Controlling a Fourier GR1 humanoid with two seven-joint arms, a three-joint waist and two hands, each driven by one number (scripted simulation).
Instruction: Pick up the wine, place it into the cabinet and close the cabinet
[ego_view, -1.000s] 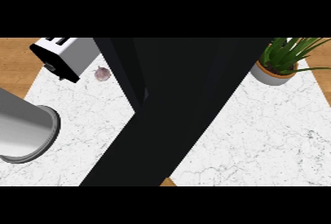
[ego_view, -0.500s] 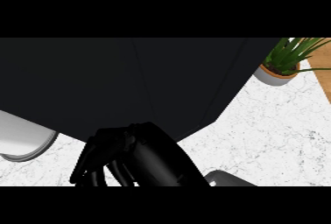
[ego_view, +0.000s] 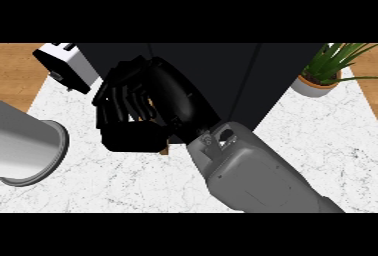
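Observation:
The black cabinet (ego_view: 221, 75) stands at the back of the marble counter, its dark front panels filling the top middle of the view. My right hand (ego_view: 144, 112) is up against the cabinet's left front, fingers curled over the thumb, with the grey forearm (ego_view: 251, 175) rising from the lower edge. Small brown slivers show between the fingers and under the thumb; I cannot tell what they are. The wine is not visible anywhere. My left hand does not show.
A white toaster (ego_view: 63, 65) sits at the back left beside the cabinet. A large grey metal cylinder (ego_view: 26, 147) lies at the left edge. A potted plant (ego_view: 322, 75) stands at the back right. Bare marble counter (ego_view: 325, 145) lies right of the forearm.
The wide black panel that crossed the view has swung back to the cabinet. My right hand has risen from the lower edge to the cabinet's front, and the toaster shows again.

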